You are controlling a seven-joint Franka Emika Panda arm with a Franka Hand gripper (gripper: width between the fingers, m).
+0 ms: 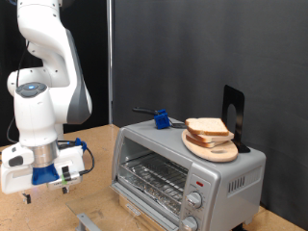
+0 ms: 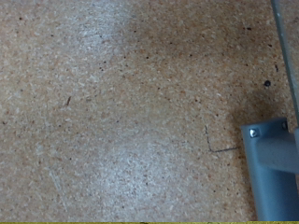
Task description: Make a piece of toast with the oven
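Toast (image 1: 206, 127) sits atop the oven (image 1: 183, 168); gripper (image 1: 43, 197) well apart, fully open

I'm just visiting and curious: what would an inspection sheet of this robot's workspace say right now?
Surface: speckled wooden tabletop, bare patch under the hand.
Job's things: toaster oven, door open; bread slice on a round wooden board on top of it.
Clutter: blue-handled tool and black stand on the oven.
Grippers: gripper low over the table, away from the oven, holding nothing.
Cables: black ones along the arm to the wrist.
Surroundings: dark curtain.
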